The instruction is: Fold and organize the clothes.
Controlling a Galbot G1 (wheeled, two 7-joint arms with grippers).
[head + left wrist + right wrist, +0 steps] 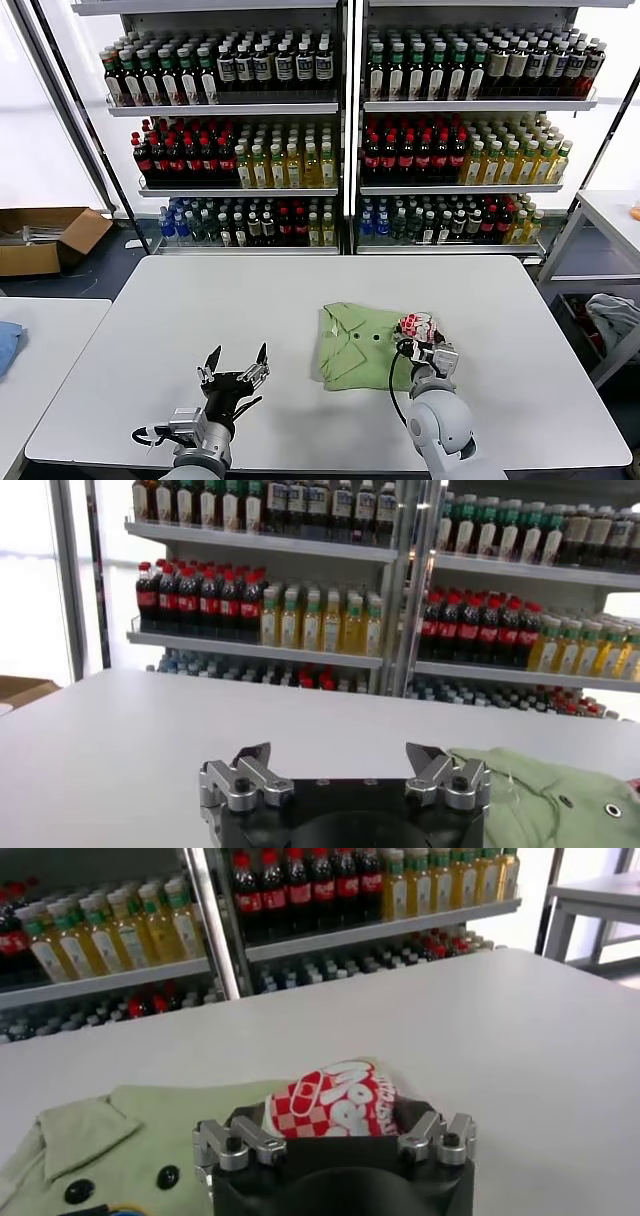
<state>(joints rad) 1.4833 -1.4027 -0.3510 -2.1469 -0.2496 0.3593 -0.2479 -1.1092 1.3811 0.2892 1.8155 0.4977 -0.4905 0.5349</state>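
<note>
The light green polo shirt (358, 345) lies partly folded on the white table (300, 290), collar and dark buttons facing up. Its red-and-white printed part (418, 325) is turned up at the shirt's right edge. My right gripper (422, 340) is at that edge; in the right wrist view its jaws stand wide apart (335, 1123) with the printed fold (335, 1103) bunched between them. My left gripper (236, 367) is open and empty above the table's front, left of the shirt; the left wrist view shows it (338, 752) with the shirt (545, 795) beside it.
Shelves of bottled drinks (340, 130) stand behind the table. A cardboard box (45, 238) lies on the floor at far left. A side table with a blue cloth (8, 345) is at left, and a grey-white cloth bundle (612, 318) at right.
</note>
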